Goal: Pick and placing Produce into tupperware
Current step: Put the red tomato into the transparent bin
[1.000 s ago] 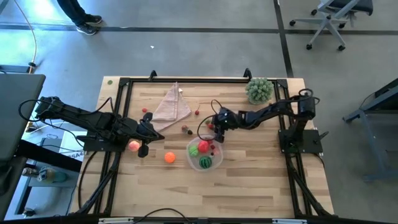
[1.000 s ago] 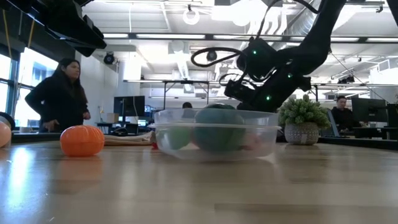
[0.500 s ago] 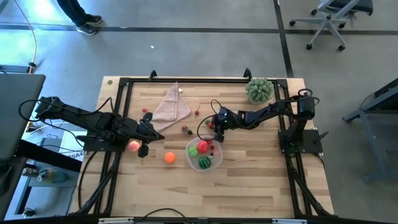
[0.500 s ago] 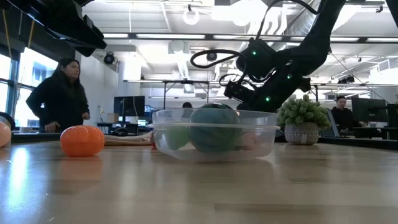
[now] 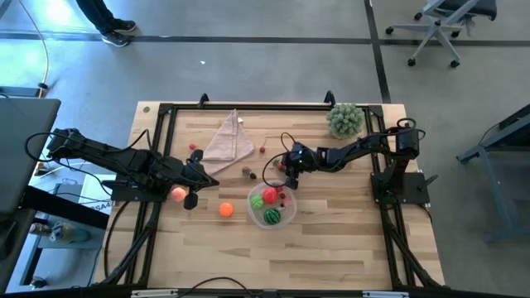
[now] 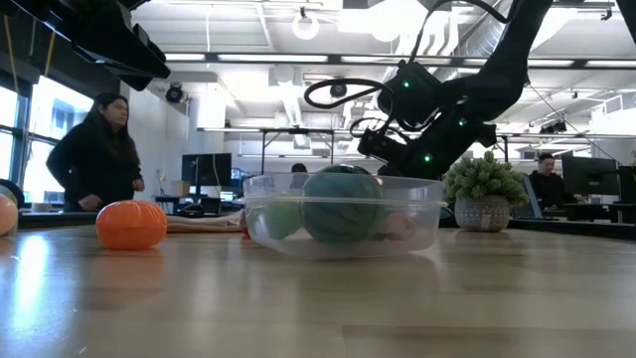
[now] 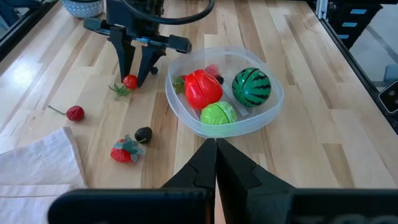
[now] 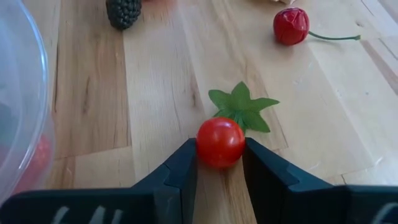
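Note:
A small red tomato [image 8: 220,142] with a green leaf top [image 8: 241,106] lies on the wood just behind the clear tupperware [image 5: 272,207]. My right gripper [image 8: 220,149] reaches in from the table's right and is shut on the tomato. The tupperware holds a red apple [image 7: 203,88], a green cabbage [image 7: 218,114] and a striped melon [image 7: 252,87]. An orange [image 5: 226,209] and a pink peach [image 5: 178,194] rest on the table to its left. My left gripper [image 7: 216,148] hovers shut and empty over the peach's side of the table. My right gripper pinches the tomato's two sides [image 8: 202,144] between its fingertips. The fingers [image 7: 124,59] slant down at it from the table's right. The tomato sits on the wood, its leaf top pointing away from the gripper.
A cherry [image 8: 291,26], a blackberry [image 8: 124,11] and a strawberry [image 7: 124,151] lie loose behind the tub. A folded pink cloth [image 5: 228,141] lies at the far middle and a potted plant [image 5: 344,120] at the far right. A person [image 6: 94,154] stands beyond the table.

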